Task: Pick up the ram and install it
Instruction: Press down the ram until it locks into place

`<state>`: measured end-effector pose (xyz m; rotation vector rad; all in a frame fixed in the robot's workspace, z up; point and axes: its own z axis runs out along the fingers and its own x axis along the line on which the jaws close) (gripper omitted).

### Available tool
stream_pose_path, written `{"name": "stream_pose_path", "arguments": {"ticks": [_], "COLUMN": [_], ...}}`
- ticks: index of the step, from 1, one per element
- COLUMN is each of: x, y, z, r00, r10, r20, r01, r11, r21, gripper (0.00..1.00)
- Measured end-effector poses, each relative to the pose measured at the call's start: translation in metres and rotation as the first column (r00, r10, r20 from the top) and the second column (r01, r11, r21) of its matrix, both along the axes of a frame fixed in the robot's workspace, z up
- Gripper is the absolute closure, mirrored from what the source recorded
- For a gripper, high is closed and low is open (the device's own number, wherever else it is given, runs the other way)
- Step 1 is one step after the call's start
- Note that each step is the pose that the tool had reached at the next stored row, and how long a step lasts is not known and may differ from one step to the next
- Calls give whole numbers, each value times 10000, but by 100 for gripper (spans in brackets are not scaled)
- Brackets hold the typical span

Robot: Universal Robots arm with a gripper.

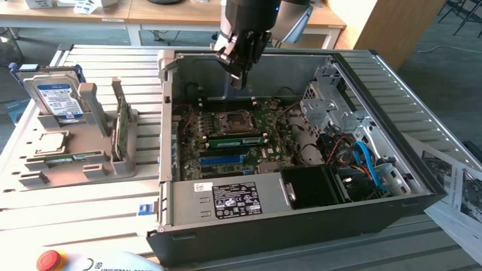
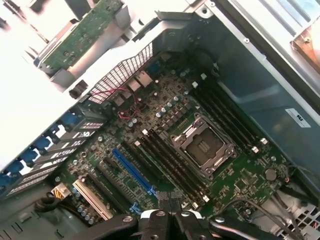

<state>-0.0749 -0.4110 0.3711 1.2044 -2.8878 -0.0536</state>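
Open PC case [image 1: 391, 217] sitting on slatted grey tabletop [image 1: 113, 65], wooden desks [image 1: 150, 14] lining room behind. Arm hanging over case, claw [image 1: 239, 70] pinched shut, gripping nothing, hovering above motherboard [image 1: 233, 141]. Ram [image 1: 235, 141] sitting in slot just beside CPU socket [image 1: 229, 120].

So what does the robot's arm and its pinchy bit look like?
The arm is a thick, dark, rounded tube. Its gripper is black, with slim metal fingers fastened by shiny silver screws. There is a grey-blue part beside the arm at the top.
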Motion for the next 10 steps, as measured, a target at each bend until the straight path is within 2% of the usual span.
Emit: {"name": "stream_pose_path", "arguments": {"ticks": [5,10], "x": [0,0], "y": [0,0], "z": [-1,-3], "r00": [9980,9916], "r10": [-640,-1293], "r20": [0,0], "r01": [640,1293], "r11": [9980,9916], "r21": [0,0], "gripper": [89,89]}}
